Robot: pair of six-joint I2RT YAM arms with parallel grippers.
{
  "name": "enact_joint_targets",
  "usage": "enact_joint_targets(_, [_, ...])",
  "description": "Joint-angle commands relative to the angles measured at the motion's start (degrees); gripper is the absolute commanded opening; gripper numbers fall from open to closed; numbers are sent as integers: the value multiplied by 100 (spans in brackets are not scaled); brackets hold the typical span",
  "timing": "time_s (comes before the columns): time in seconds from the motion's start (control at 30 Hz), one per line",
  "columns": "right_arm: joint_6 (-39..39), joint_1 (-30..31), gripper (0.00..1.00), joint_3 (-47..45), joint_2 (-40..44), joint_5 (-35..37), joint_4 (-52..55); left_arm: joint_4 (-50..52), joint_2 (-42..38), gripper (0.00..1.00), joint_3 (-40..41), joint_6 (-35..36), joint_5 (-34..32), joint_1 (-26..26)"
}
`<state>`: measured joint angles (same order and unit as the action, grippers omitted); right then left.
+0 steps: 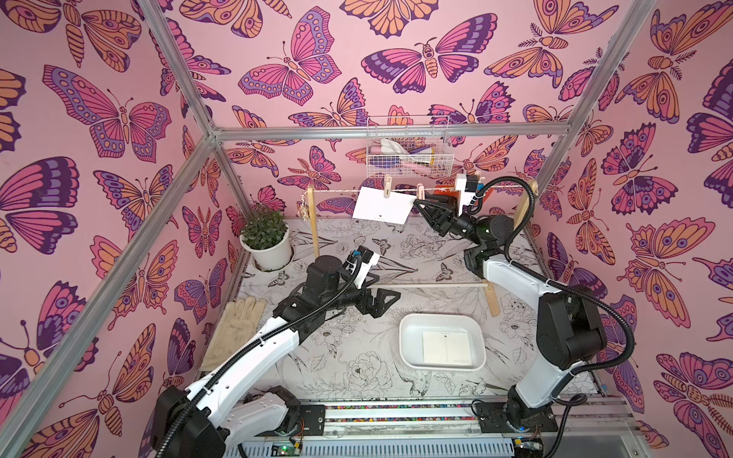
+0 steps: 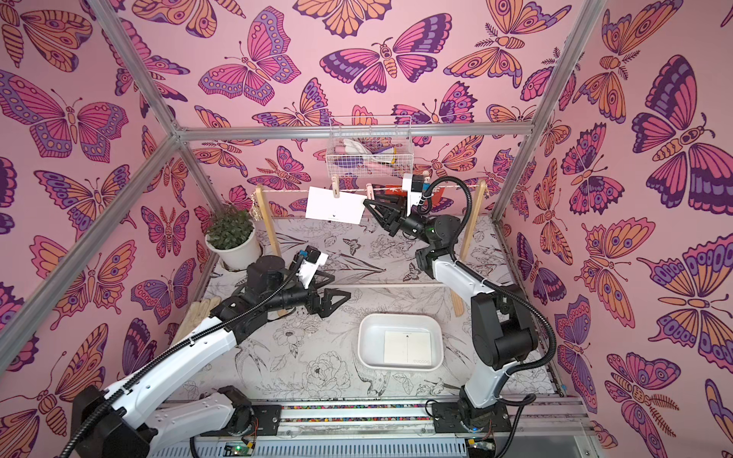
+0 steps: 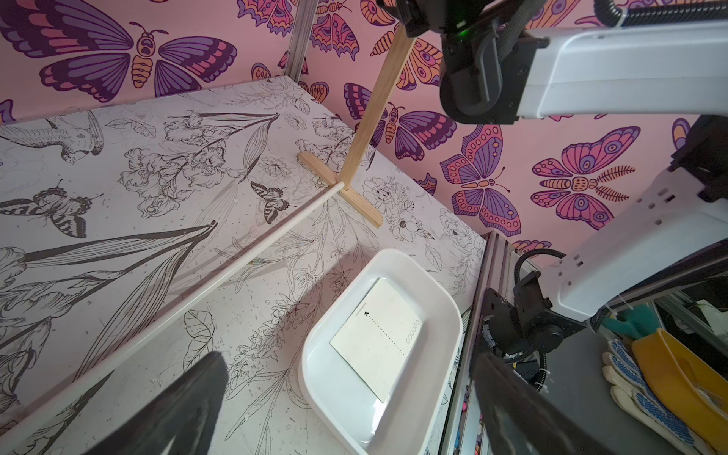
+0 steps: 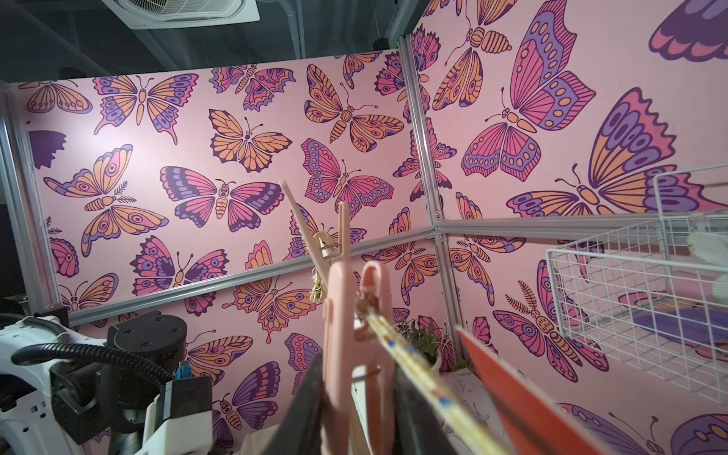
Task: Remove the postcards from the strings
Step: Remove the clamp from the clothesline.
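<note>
Behind right end effector (image 1: 420, 203) pinching pink clothespin (image 4: 354, 315), red postcard (image 1: 445, 191) mostly hidden; left end effector (image 1: 386, 304) spread.

Bright, even light, soft shadows — edges bow outward, near fingers (image 3: 189, 405) blur in wrist views.

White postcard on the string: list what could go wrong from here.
The right hand flanks one pink clothespin, but a second clothespin also pins the white postcard; freed at one corner, it may swing or tear.
The open left hand sits low, away from the postcard; once unpinned, it could drop outside the tray.
</note>
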<state>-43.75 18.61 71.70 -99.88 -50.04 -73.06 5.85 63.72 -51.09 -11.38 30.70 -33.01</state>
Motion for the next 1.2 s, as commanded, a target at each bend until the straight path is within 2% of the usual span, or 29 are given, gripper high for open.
enact_joint_targets(0.0, [-64,-34,14,5,188,-103,-266,-84,-18,100,38,56,87,-24])
enact_joint_targets(0.13, [-64,-34,6,10,196,-104,-269,-84,-35,100,47,56,79,-24])
enact_joint_targets(0.77, [351,-37,6,-664,486,-181,96,-163,-35,100,99,19,94,-24])
enact_joint_targets(1.0, [801,-41,6,-826,877,-321,764,-167,-77,100,91,21,115,-31])
enact_joint_targets(1.17, [1632,-37,6,-1204,1749,-217,2364,-163,-263,100,82,33,118,-34])
